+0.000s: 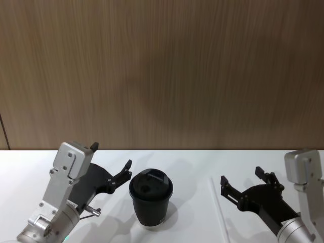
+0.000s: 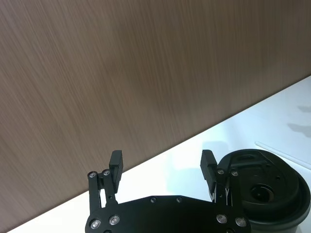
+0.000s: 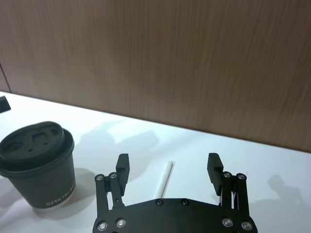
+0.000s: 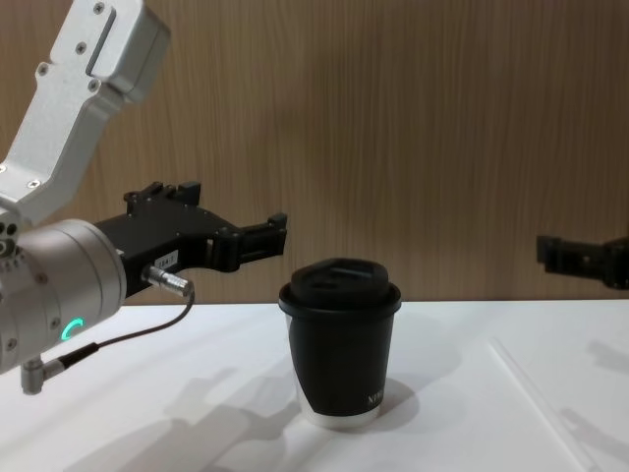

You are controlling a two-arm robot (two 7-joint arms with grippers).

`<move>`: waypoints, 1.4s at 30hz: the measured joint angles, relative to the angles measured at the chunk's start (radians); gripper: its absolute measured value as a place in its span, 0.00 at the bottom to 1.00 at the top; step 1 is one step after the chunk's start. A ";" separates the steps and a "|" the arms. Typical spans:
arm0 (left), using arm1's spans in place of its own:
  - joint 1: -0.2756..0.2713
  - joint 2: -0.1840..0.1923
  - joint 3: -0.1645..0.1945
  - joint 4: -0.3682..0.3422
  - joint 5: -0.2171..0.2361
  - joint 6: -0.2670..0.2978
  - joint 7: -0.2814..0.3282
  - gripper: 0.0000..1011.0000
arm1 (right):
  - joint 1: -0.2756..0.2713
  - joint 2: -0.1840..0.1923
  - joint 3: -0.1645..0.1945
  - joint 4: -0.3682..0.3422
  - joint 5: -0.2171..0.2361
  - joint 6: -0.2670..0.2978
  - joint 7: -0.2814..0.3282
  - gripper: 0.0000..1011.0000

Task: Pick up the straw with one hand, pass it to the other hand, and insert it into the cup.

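The black cup (image 1: 151, 197) with its black lid stands upright on the white table, low in the middle of the head view. The white straw (image 1: 218, 207) lies flat on the table to the cup's right. My right gripper (image 1: 241, 175) hovers open just right of the straw, with nothing between its fingers; in the right wrist view the straw (image 3: 166, 179) lies under that gripper (image 3: 168, 160), with the cup (image 3: 39, 165) off to one side. Just left of the cup, my left gripper (image 1: 111, 156) hangs open and empty; its wrist view has the gripper (image 2: 162, 160) beside the cup's lid (image 2: 262, 194).
The white table (image 1: 192, 162) runs back to a brown wood-grain wall (image 1: 162, 71). From the chest view, the cup (image 4: 339, 344) stands between the left gripper (image 4: 236, 211) and the right gripper (image 4: 560, 254), with the straw (image 4: 536, 388) on the table.
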State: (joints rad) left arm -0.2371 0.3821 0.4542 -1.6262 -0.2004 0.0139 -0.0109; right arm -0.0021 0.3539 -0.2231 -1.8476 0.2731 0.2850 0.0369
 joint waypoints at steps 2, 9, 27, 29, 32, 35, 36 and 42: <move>0.000 0.000 0.000 0.000 0.000 0.000 0.000 0.99 | 0.000 0.001 -0.002 -0.011 0.000 0.036 -0.003 0.99; 0.000 0.000 0.000 0.000 0.000 0.000 0.000 0.99 | -0.005 0.005 -0.007 -0.044 0.000 0.146 -0.010 0.99; 0.000 0.000 0.000 0.000 0.000 0.000 0.000 0.99 | -0.023 0.034 -0.036 -0.075 -0.016 0.336 -0.001 0.99; 0.000 0.000 0.000 0.000 0.000 0.000 0.000 0.99 | -0.019 0.034 -0.040 -0.071 -0.019 0.344 0.001 0.99; 0.000 0.000 0.000 0.000 0.000 0.000 0.000 0.99 | -0.011 0.034 -0.047 -0.064 -0.025 0.360 0.003 0.99; 0.000 0.000 0.000 0.000 0.000 0.000 0.000 0.99 | -0.002 0.030 -0.054 -0.054 -0.030 0.375 0.003 0.99; 0.000 0.000 0.000 0.000 0.000 0.000 0.000 0.99 | 0.002 0.028 -0.056 -0.050 -0.032 0.379 0.003 0.99; 0.000 0.000 0.000 0.000 0.000 0.000 0.000 0.99 | 0.025 0.011 -0.067 -0.025 -0.039 0.406 0.002 0.99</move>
State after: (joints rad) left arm -0.2371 0.3821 0.4542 -1.6262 -0.2004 0.0139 -0.0109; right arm 0.0224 0.3645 -0.2902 -1.8725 0.2336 0.6908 0.0393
